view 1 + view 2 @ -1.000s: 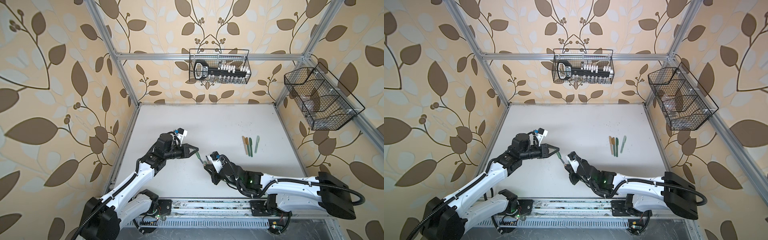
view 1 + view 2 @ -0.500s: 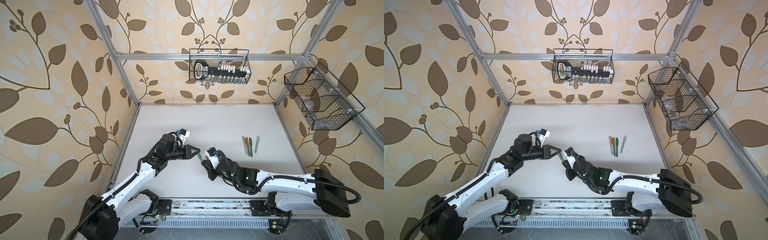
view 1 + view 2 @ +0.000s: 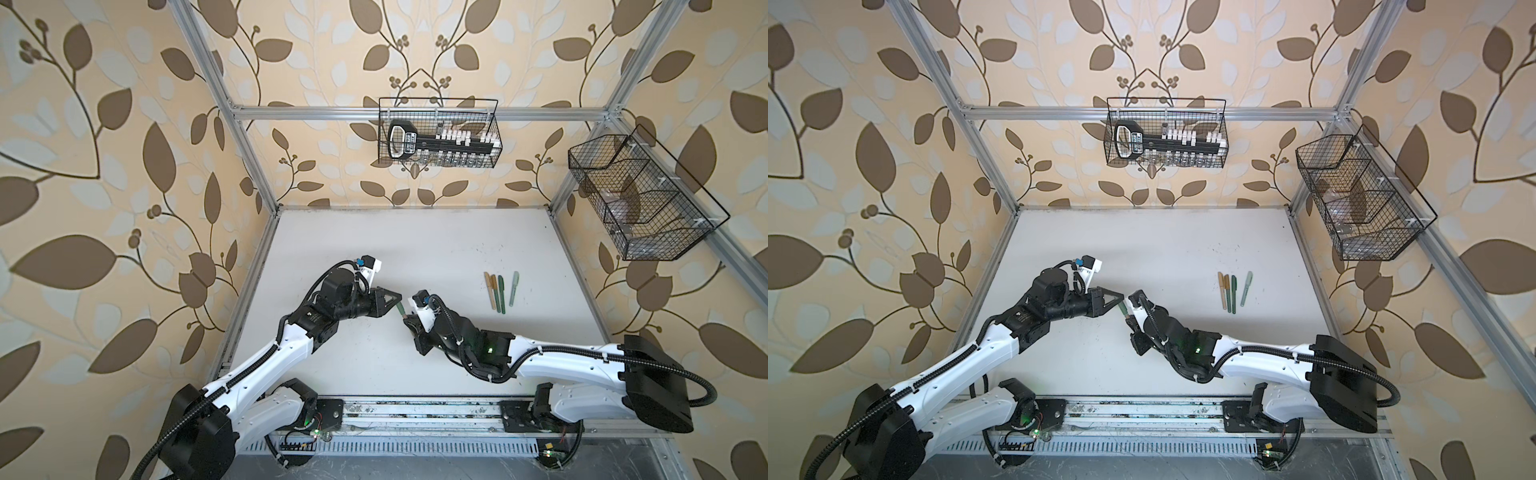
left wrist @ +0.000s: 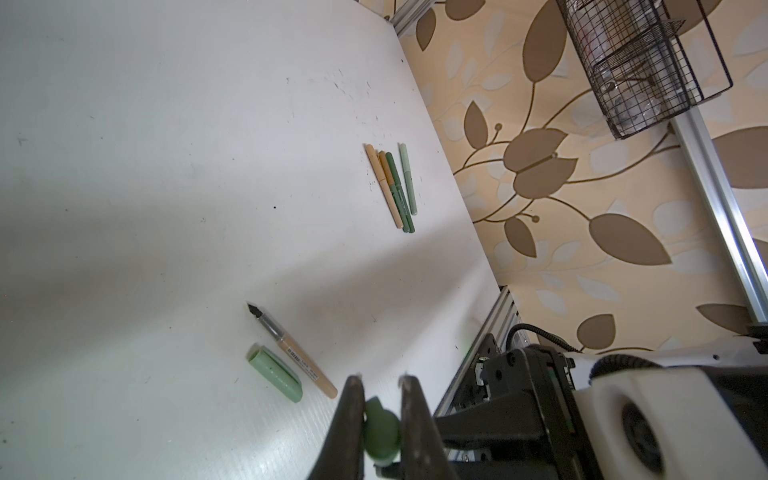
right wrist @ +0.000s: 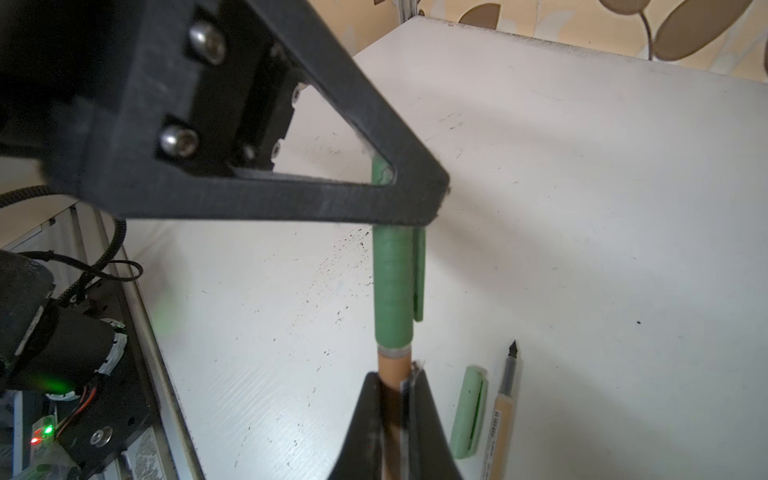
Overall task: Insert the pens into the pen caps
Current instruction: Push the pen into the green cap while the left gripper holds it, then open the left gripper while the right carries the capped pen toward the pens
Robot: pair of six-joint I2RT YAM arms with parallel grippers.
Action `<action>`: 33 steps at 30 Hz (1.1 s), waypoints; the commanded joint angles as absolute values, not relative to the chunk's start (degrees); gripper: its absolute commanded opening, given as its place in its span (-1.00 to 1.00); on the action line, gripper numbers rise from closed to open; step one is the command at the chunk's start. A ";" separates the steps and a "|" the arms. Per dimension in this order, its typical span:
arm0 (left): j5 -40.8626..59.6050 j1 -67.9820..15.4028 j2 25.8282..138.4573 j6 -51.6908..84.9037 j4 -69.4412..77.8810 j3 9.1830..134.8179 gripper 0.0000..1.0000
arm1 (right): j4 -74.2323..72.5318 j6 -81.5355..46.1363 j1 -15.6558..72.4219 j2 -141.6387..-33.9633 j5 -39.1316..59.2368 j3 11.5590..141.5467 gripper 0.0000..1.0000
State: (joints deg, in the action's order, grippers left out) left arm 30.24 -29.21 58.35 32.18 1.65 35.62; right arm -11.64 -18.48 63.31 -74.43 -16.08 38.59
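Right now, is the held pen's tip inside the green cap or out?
Inside. The green cap hides the tip of the tan pen; only a thin metal ring shows at the cap's mouth. Fully seated: cannot tell.

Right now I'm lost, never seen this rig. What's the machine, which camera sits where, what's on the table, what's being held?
Two robot arms on a bench, each ending in a two-fingered tool. Both top views look down from above on the whole scene; each wrist view comes from a camera riding on one arm. The left tool is shut on a green cap; the right tool is shut on a tan pen, whose tip is inside that cap. On the white table lie a loose uncapped pen, a pale green cap beside it, and a row of four capped pens.
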 commanded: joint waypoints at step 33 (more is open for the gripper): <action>34.11 -28.60 56.12 33.62 -6.63 46.52 0.98 | 3.26 -24.93 60.00 -64.29 -20.96 36.69 -1.00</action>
State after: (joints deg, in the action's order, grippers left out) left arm 33.56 -29.98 59.00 34.61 -4.51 43.24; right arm -2.68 -21.82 60.86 -65.54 -17.67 38.17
